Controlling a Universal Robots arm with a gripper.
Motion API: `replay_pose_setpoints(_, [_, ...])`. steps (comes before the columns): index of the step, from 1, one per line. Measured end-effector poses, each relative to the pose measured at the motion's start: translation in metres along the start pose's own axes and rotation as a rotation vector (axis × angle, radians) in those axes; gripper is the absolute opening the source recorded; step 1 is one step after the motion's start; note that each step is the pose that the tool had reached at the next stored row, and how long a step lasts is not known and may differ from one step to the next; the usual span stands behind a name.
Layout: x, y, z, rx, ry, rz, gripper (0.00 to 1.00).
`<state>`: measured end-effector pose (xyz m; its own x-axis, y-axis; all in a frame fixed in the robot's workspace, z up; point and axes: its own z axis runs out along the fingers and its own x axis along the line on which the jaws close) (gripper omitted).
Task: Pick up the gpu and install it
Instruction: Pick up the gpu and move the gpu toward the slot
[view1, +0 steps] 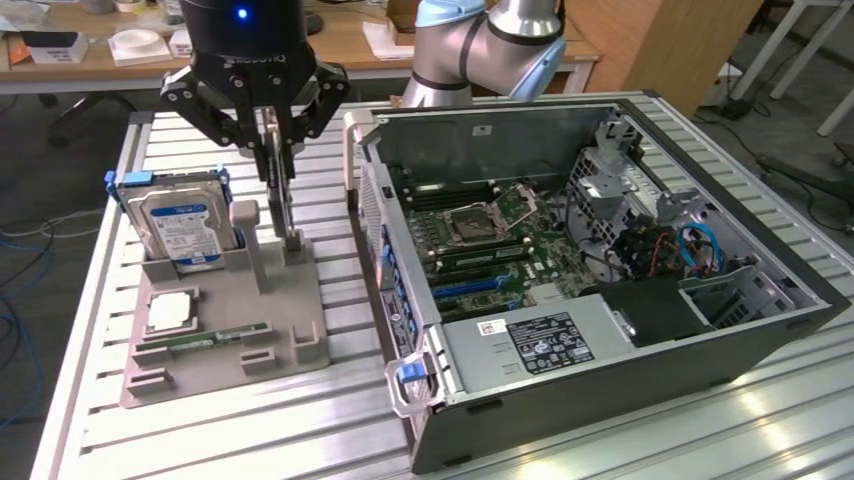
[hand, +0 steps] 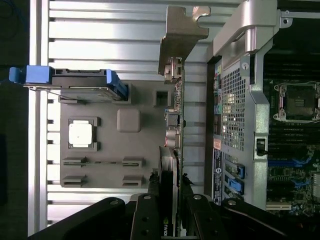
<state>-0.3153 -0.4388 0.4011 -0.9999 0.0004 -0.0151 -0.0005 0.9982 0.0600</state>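
The gpu (view1: 278, 195) stands on edge over the grey parts holder (view1: 267, 335), its lower end at the holder's slot; I cannot tell whether it still sits in it. My gripper (view1: 274, 135) comes down from above and is shut on the card's upper edge. In the wrist view the gpu (hand: 176, 125) runs edge-on away from my gripper (hand: 172, 200), with a dark finger (hand: 154, 197) on either side and its silver bracket (hand: 181, 35) at the far end. The open computer case (view1: 747, 330) lies on the exterior view's right, motherboard (view1: 494, 235) exposed with blue slots (view1: 467, 285).
On the holder a blue-labelled hard drive (view1: 180, 215) stands beside the card, with a CPU (view1: 174, 312) and a RAM stick (view1: 200, 340) lying lower down. The case's side wall (view1: 400, 300) rises close to the holder. A slatted aluminium table (view1: 267, 430) carries everything.
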Motion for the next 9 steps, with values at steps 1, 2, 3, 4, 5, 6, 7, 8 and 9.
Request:
replay_pose_setpoints(1, [0.0, 0.0001, 0.0, 0.004, 0.0, 0.0, 0.27])
replay_pose_setpoints(2, [0.0, 0.0002, 0.0, 0.0083, -0.0001, 0.0, 0.27])
replay_pose_setpoints(3, [0.0, 0.0003, 0.0001, 0.0137, -0.0001, 0.0, 0.27])
replay_pose_setpoints(4, [0.0, 0.0004, 0.0001, 0.0194, -0.0001, 0.0, 0.27])
replay_pose_setpoints(5, [0.0, 0.0004, 0.0001, 0.0236, -0.0001, 0.0, 0.27])
replay_pose_setpoints(6, [0.0, 0.0005, 0.0001, 0.0269, -0.0001, 0.0, 0.27])
replay_pose_setpoints(7, [0.0, 0.0005, 0.0001, 0.0299, -0.0001, -0.001, 0.27])
replay_pose_setpoints(8, [0.0, 0.0006, 0.0001, 0.0328, -0.0001, -0.001, 0.27])
replay_pose_setpoints(9, [0.0, 0.0006, 0.0, 0.0356, -0.0002, -0.001, 0.27])
